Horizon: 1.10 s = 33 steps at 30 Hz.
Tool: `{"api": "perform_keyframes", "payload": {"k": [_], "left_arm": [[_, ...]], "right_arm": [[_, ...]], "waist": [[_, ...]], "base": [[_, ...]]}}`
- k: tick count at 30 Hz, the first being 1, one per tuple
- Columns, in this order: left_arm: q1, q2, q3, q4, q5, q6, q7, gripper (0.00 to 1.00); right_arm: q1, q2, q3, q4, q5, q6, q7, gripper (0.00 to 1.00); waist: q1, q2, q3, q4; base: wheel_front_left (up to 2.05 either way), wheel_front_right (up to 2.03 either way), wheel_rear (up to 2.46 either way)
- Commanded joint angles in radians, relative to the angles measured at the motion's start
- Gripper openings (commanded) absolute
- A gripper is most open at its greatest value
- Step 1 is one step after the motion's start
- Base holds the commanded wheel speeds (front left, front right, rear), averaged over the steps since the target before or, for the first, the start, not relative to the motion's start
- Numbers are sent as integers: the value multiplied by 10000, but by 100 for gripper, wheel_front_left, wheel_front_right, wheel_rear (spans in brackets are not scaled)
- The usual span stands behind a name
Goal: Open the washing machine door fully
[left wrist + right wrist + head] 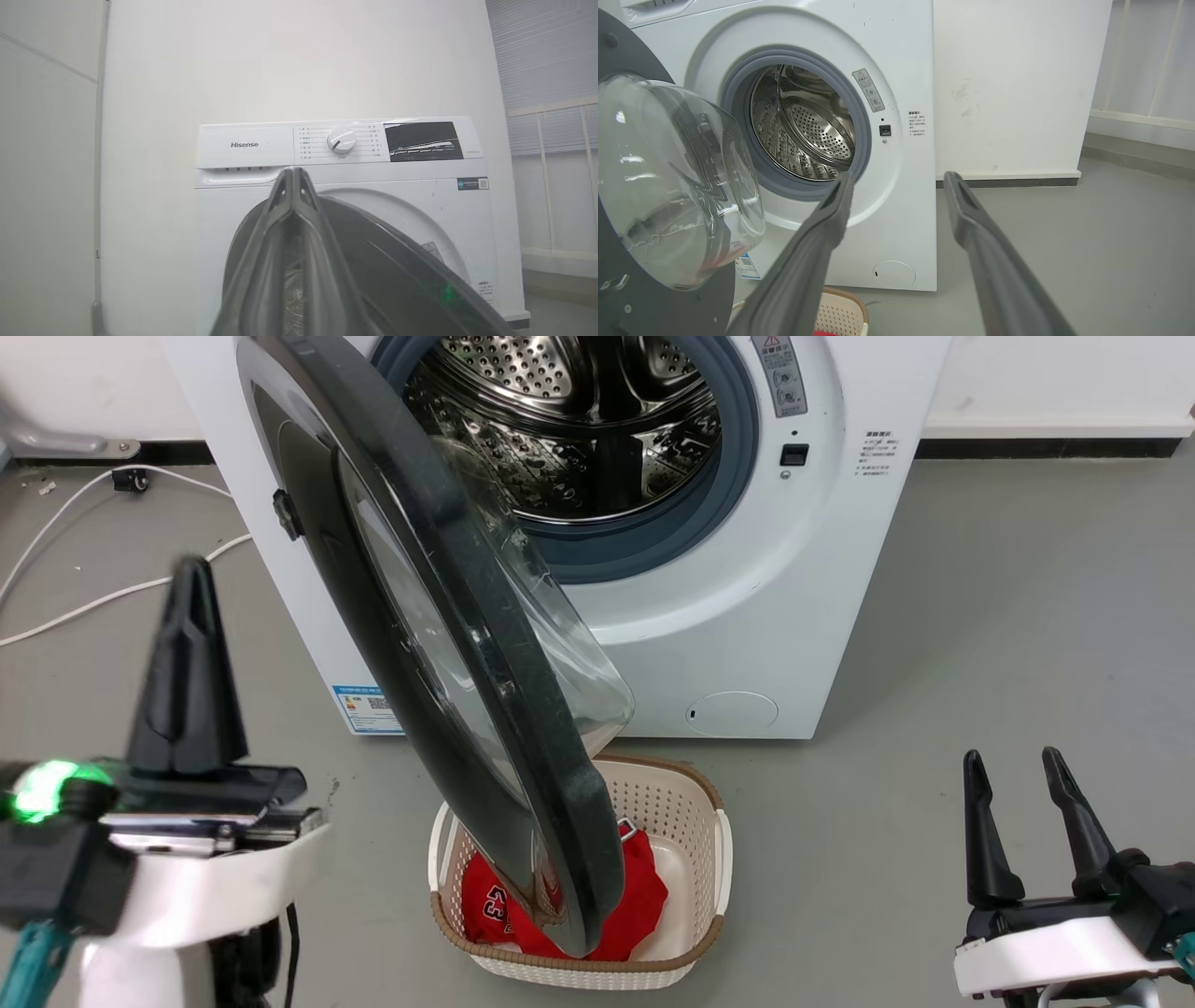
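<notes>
Here the glossy black washing machine door (476,616) gapes — left end effector (191,581) closed empty, right end effector (1014,761) spread.

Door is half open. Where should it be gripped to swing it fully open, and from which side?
Grip the door by its thick black rim at the free edge over the basket, where leverage is greatest, coming edge-on from the front. The glass dome looks too wide and slick.

Bare laundry room: white washing machine (747,616), perforated basket (653,775) holding a red garment (644,896), grey floor (1027,616), plain white walls (280,60).
</notes>
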Motion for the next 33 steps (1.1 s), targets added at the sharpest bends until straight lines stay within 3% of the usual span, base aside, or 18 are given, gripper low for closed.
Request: {"api": "perform_keyframes", "payload": {"k": [1, 8, 13, 21, 27, 33], "left_arm": [[-103, -26, -8, -151, 73, 2, -21, 0], [-823, 160, -684, -2808, 295, 2, -13, 0], [-802, 530, -2449, -3178, -36, 2, -13, 0], [71, 1204, -5349, -2047, -598, 2, -13, 0], [1392, 1630, -6374, -361, -726, 2, -15, 0], [1947, 1576, -6933, 1213, -892, 58, 438, 0]], "right_arm": [[-120, 21, 14, 20, 37, -3, -20, 100], [-227, 21, 53, 60, 123, -3, -20, 100], [-274, 21, 71, 103, 225, -3, -20, 100], [-212, 18, 135, 214, 345, -3, -20, 100], [-40, 18, 68, 254, 428, -3, -20, 100], [2, 17, 81, 308, 461, -3, -20, 100]], "waist": [[0, 0, 2, -5], [0, 0, 112, -75], [0, 0, 164, -65], [0, 0, 102, -36], [0, 0, 44, 47], [0, 0, 27, 178]], "base": [[0, 0, 0], [0, 0, 0], [0, 0, 0], [0, 0, 0], [0, 0, 0], [0, 0, 0]]}}
